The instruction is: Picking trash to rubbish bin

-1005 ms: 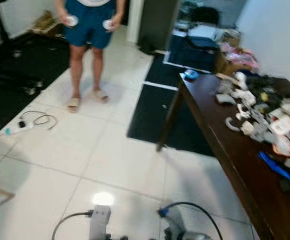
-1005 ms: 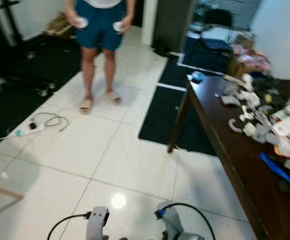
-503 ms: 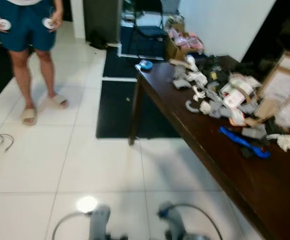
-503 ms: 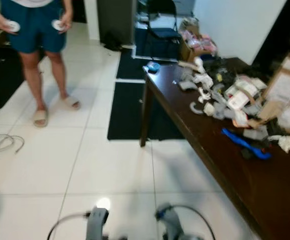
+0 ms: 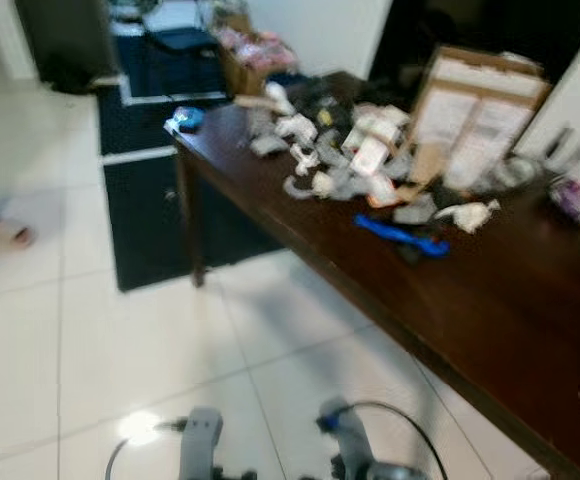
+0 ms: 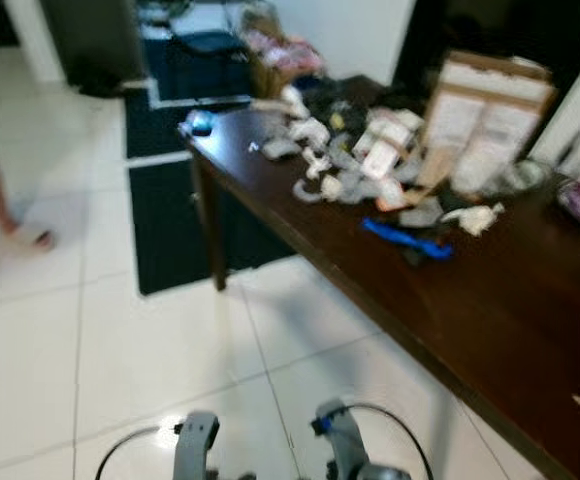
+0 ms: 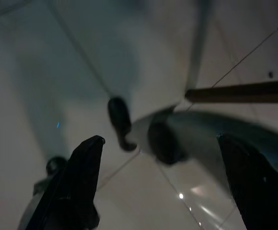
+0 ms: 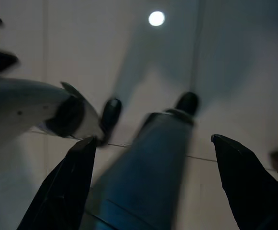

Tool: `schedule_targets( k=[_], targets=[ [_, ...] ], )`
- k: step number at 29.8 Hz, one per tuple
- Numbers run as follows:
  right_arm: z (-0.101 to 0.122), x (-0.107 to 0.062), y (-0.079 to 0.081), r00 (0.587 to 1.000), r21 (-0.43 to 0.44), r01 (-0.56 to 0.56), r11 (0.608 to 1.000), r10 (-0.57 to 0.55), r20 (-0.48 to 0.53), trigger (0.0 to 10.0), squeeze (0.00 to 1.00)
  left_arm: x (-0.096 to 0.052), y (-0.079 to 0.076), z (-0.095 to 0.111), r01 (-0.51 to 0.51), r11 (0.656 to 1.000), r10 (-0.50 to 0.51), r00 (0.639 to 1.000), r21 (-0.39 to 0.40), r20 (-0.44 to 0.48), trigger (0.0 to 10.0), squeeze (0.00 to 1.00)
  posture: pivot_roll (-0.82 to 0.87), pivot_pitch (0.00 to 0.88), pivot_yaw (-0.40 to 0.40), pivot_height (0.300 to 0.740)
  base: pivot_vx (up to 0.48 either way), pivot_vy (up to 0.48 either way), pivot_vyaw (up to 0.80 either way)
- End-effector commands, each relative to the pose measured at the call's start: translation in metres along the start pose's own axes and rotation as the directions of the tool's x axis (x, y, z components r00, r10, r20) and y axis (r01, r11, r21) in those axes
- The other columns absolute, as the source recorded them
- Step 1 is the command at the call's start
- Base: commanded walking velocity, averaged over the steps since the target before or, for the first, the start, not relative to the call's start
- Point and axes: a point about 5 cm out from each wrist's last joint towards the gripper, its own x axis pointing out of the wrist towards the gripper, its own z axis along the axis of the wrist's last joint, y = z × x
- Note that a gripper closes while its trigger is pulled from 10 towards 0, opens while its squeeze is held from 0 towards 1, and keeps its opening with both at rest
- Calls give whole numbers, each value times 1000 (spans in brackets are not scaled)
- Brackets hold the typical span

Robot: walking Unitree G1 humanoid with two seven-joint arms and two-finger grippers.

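Blurry grey-white trash pile [image 5: 345, 165] w/ 1 blue piece [image 5: 402, 236] on dark worktop [image 5: 490, 310], far right of left pincer [image 7: 160, 177] & right pincer [image 8: 151, 179], both spread open, low over floor [image 5: 120, 350].

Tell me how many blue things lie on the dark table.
2: a long blue tool near the middle of the table, and a small blue object at its far corner. Clutter may hide others.

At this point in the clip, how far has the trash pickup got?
Nothing looks binned. The left gripper and right gripper are open and empty, pointing at the tiled floor. The litter pile and blue item lie untouched on the dark table. Approach, pickup and binning remain.
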Motion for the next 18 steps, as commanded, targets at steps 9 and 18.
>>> schedule_targets(
  k=[9,18],
  targets=[
    [-5,0,3,1000,11,-8,1000,9,-9,10000,0,-2,-2,-14,-2,1000,1,999,-18,-39,10000,0,34,92,-48,740,0,0,-788],
    [-5,0,3,1000,2,-12,1000,12,-10,10000,0,-2,-1,-13,-13,999,13,1000,-32,-24,10000,0,34,93,-52,740,0,0,-793]
  ],
)
